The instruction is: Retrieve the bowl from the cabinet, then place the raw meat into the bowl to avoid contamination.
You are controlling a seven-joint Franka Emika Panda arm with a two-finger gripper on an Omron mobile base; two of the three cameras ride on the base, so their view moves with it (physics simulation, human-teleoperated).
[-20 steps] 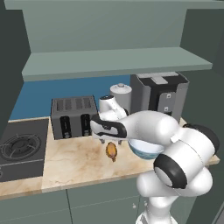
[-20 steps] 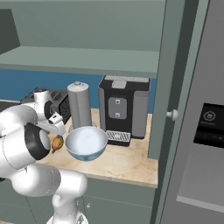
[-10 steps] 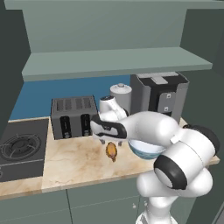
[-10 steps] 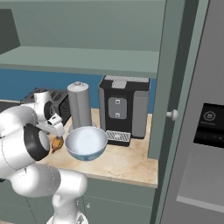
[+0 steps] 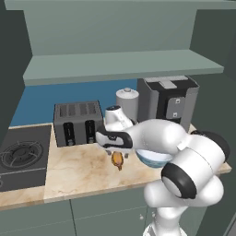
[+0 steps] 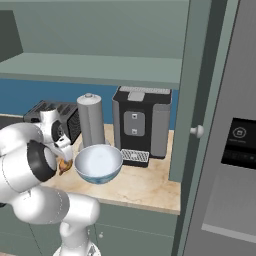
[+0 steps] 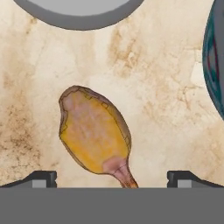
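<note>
The raw meat (image 7: 94, 131), an orange-brown drumstick-like lump, lies on the marble counter (image 5: 78, 170) with its narrow end towards the hand. My gripper (image 7: 113, 177) hangs straight above it, open, a fingertip on either side and apart from it. From the base views the gripper (image 5: 117, 151) (image 6: 63, 157) points down over the meat (image 5: 117, 160) (image 6: 64, 165). The pale blue-white bowl (image 6: 98, 162) (image 5: 154, 157) stands upright and empty on the counter just right of the meat, partly behind my arm. The cabinet (image 5: 120, 64) above stands open, its shelf bare.
A toaster (image 5: 78, 122) stands behind the meat, with a tall grey canister (image 5: 126, 101) and a dark coffee machine (image 5: 168, 99) to its right. A stove (image 5: 18, 154) lies at the left. The open cabinet door (image 6: 200, 90) and a fridge (image 6: 235, 150) close the right.
</note>
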